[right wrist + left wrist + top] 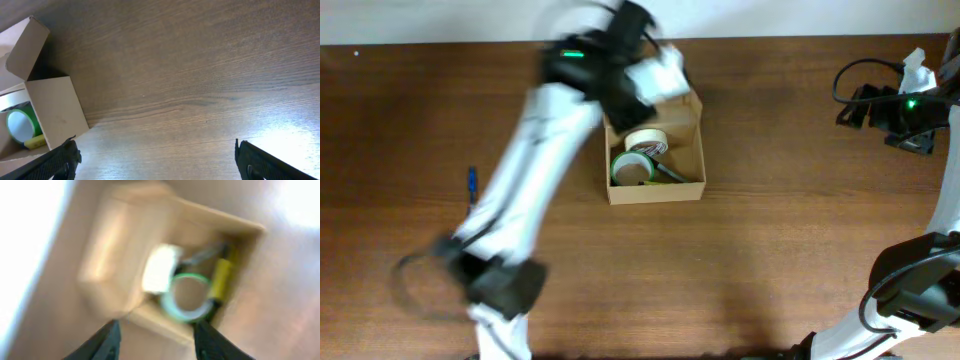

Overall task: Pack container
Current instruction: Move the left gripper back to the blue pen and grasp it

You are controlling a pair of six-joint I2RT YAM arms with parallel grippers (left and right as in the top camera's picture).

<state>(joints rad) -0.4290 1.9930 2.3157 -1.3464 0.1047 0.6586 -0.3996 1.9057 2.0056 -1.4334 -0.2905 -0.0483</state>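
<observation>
The container, a tan cardboard box (655,190), stands open at mid-table. It holds a white tape roll (645,140), a green roll (630,168) and a yellow-and-dark object (672,174). My left gripper (658,78) hovers over the box's far edge, motion-blurred. In the left wrist view its fingers (157,342) are open and empty above the box (125,255), the white roll (161,269) and the green roll (187,297). My right gripper (860,108) is far right, open and empty (157,160). Its view shows the box (52,107) with its flap (27,47) raised.
A blue pen (472,182) lies on the wooden table left of the box, beside the left arm. Cables and the right arm's forearm and elbow occupy the far right edge (920,280).
</observation>
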